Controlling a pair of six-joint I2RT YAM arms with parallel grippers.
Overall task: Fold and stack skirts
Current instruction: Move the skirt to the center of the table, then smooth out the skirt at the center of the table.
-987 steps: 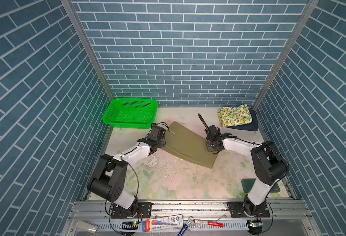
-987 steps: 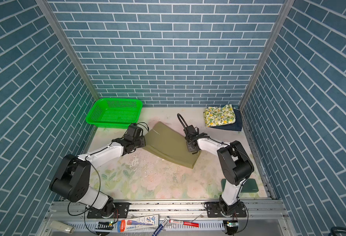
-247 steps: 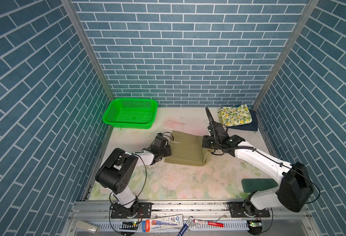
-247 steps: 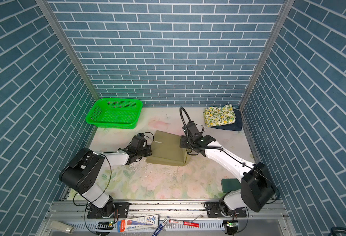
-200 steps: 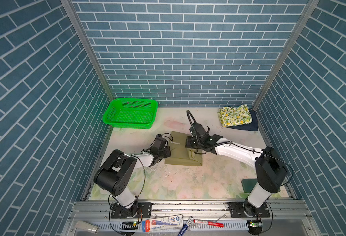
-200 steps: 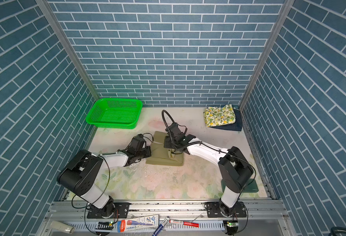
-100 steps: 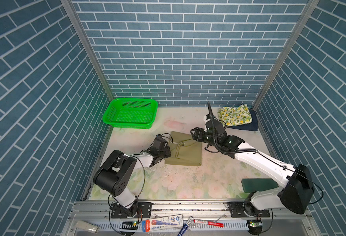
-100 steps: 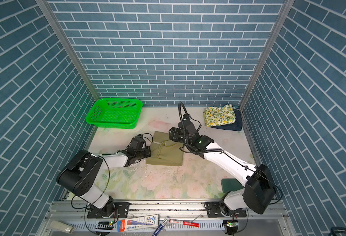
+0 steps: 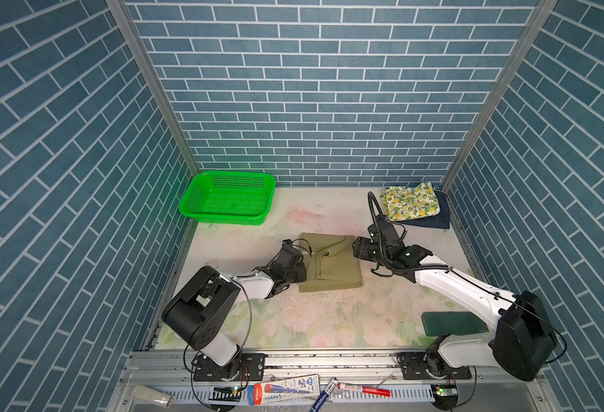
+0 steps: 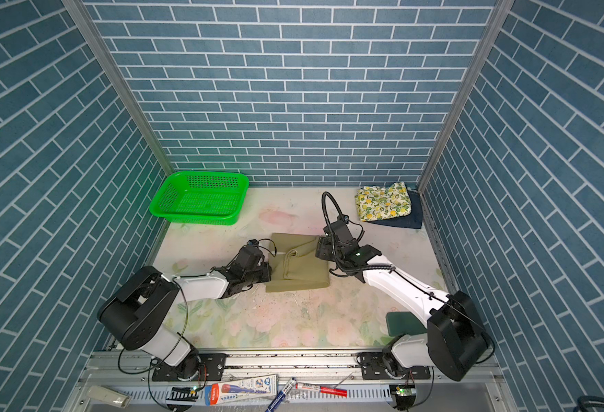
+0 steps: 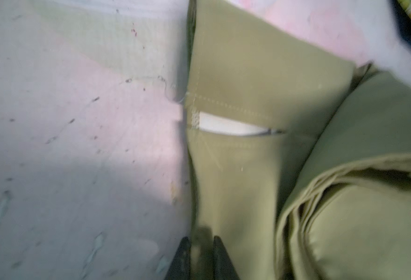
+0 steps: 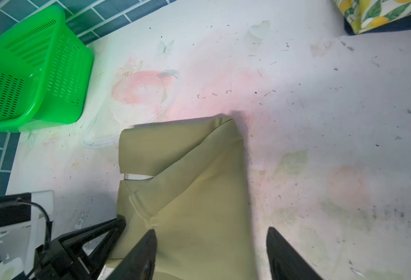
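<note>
The khaki skirt (image 9: 332, 265) (image 10: 298, 267) lies folded mid-table, its top layer skewed, with a white slit at its edge (image 11: 224, 126). My left gripper (image 9: 302, 274) (image 11: 199, 238) sits low at the skirt's left edge, jaws a narrow way apart with the cloth's edge between them. My right gripper (image 9: 354, 248) (image 12: 210, 234) hovers open over the skirt's far right corner, holding nothing. The lemon-print skirt (image 9: 410, 205) (image 10: 382, 201) lies folded on the dark denim skirt (image 9: 432, 222) (image 10: 404, 222) in the back right corner.
A green mesh basket (image 9: 222, 215) (image 10: 193, 217) (image 12: 61, 72) stands at the back left. A dark green pad (image 9: 454, 323) lies front right beside the right arm's base. Pens and a tube lie on the front rail (image 9: 286, 387).
The right gripper carried the skirt's right half over to the left, let go, opened and drew back to the right. The left gripper's jaws have parted slightly at the skirt's edge.
</note>
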